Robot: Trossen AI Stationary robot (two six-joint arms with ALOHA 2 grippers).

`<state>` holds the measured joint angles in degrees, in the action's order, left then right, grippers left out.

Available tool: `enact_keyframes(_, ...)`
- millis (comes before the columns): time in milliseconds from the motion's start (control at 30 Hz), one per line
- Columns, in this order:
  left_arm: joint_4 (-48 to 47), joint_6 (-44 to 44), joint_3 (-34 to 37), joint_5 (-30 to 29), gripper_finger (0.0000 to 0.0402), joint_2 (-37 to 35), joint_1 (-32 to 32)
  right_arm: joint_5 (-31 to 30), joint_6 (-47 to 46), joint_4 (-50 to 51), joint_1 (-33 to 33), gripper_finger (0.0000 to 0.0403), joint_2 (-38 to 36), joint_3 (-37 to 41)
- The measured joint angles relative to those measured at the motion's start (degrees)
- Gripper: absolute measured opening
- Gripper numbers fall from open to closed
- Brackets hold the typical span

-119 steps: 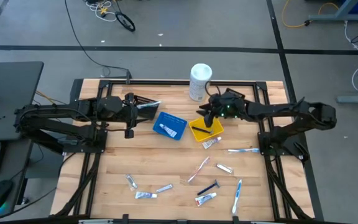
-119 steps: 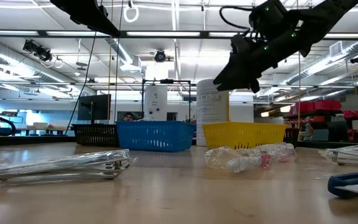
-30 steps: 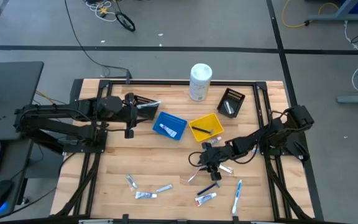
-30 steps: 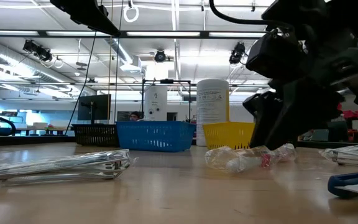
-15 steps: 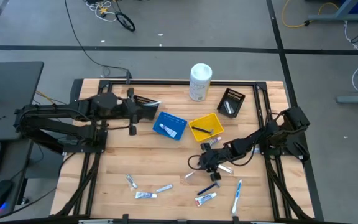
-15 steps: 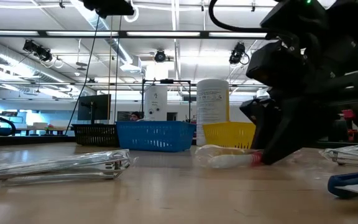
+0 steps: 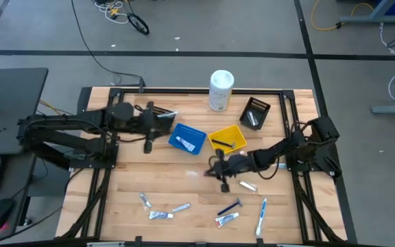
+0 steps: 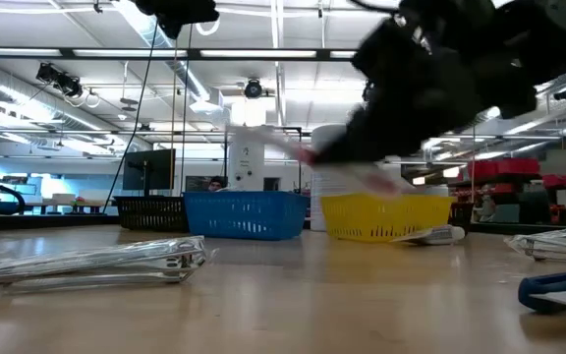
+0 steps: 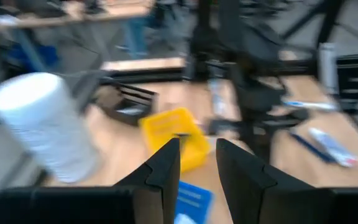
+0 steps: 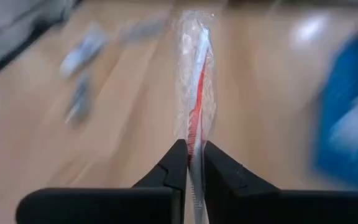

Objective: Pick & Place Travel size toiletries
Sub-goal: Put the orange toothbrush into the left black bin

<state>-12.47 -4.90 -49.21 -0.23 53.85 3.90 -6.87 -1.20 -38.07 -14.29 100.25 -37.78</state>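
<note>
On the wooden table (image 7: 129, 178), scattered toiletries (image 7: 162, 214) surround the yellow bin (image 7: 228, 140).

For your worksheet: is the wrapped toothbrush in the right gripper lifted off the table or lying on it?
Lifted. The right gripper is shut on the wrapped toothbrush, and the low view shows it in the air above the table.

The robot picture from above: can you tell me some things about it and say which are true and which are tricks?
1. The right end effector is shut on a wrapped toothbrush. True.
2. The yellow bin sits between the blue bin and the black bin. True.
3. The white canister lies tipped over. False: it stands upright.
4. The left end effector holds a razor. False: it is open and holds nothing.
</note>
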Motion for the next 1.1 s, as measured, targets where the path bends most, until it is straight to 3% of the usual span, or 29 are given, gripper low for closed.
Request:
enact_keyframes(133, -0.13, 0.38, 0.01, 3.43, 0.0112, 5.93, -0.07, -3.55, 6.40, -10.04, 3.38, 0.0033, -0.07, -0.04)
enact_keyframes(333, 3.24, -2.46, -0.02, 3.46, 0.0117, 16.62, 0.00, -0.73, 4.46, -7.93, 8.19, 0.0032, -0.07, -0.79)
enact_keyframes(567, 4.39, -4.11, -0.02, 4.55, 0.0175, 25.43, 0.00, -0.47, 3.13, -6.39, 9.82, 0.0031, -0.11, -1.05)
enact_keyframes(767, 4.72, -3.03, -0.02, 4.28, 0.0210, 27.58, -0.02, -0.49, 2.96, -6.29, 10.42, 0.0031, -0.13, -1.05)
enact_keyframes(900, 5.37, -4.80, -0.02, 4.22, 0.0199, 27.82, 0.00, -0.49, 2.96, -6.73, 10.69, 0.0031, -0.17, -1.05)
enact_keyframes(1100, 7.90, -4.75, -0.07, 4.22, 0.0151, 27.82, 0.00, -0.49, 2.96, -5.49, 10.69, 0.0031, -0.17, -1.05)
